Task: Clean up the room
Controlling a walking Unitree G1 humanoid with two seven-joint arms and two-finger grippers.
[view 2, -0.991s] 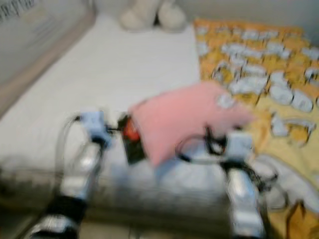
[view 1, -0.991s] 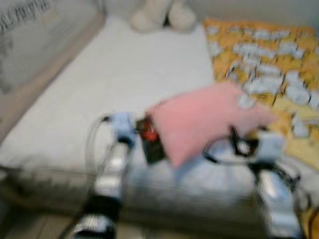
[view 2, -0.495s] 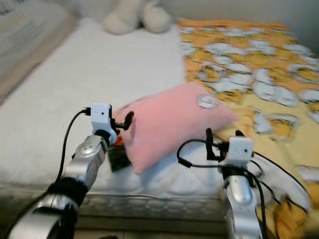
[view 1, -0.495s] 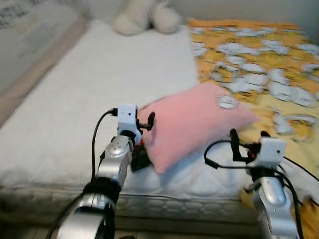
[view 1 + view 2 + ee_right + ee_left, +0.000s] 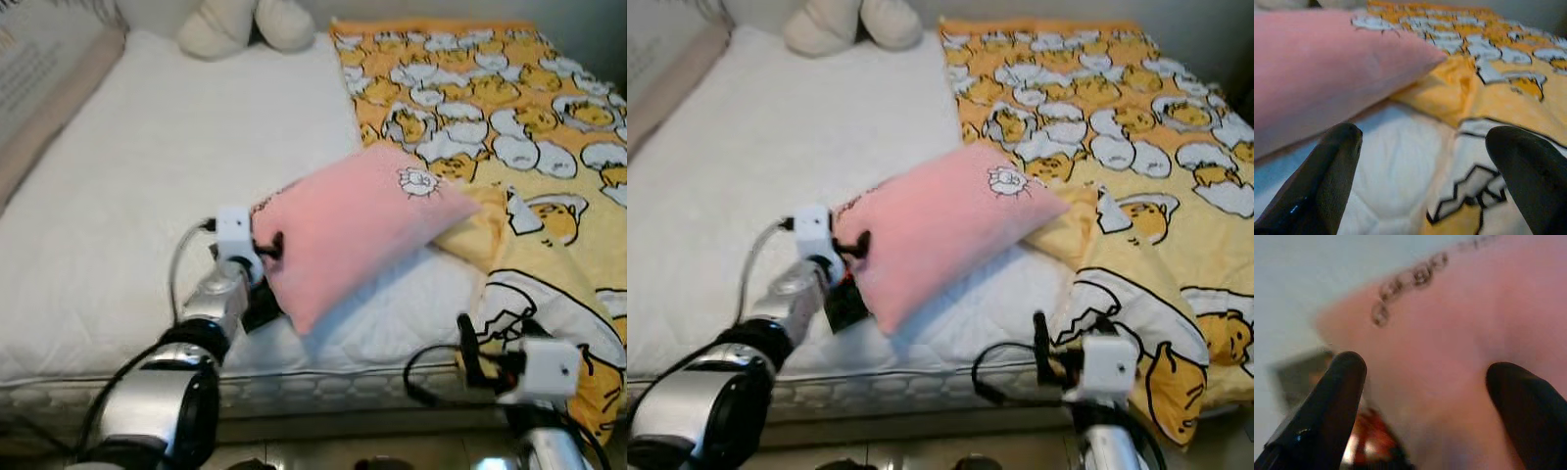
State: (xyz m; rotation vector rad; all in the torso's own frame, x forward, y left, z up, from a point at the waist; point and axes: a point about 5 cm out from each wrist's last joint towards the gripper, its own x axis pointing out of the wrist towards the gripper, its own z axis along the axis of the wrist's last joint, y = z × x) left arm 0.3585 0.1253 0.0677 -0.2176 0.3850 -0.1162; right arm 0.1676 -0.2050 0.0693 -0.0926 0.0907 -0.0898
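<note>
A pink pillow [image 5: 358, 225] lies near the front edge of the bed [image 5: 147, 186], tilted, with one corner resting on the yellow blanket [image 5: 529, 127] that covers the bed's right side. Far behind the pillow, at the head of the bed, sits a cream soft toy [image 5: 235, 24]. A small dark thing with red on it [image 5: 844, 304] pokes out from under the pillow's front left corner; most of it is hidden and it is hard to tell what it is. The left gripper [image 5: 1425, 396] is right at that corner of the pillow, with its fingers [image 5: 1327, 396] spread wide and the pink cloth between them. The right gripper [image 5: 1430, 166] is low in front of the bed, to the right of the pillow and apart from it, with its fingers [image 5: 1327, 171] spread wide too and nothing between them. Half a second ago the right gripper was higher and closer to the pillow; now it is lower, by the bed's front edge. The left gripper has stayed at the pillow's corner. The whole picture has shifted as well, so the camera has moved. The wrist pictures are blurry, and the writing on the pillow cannot be read.
</note>
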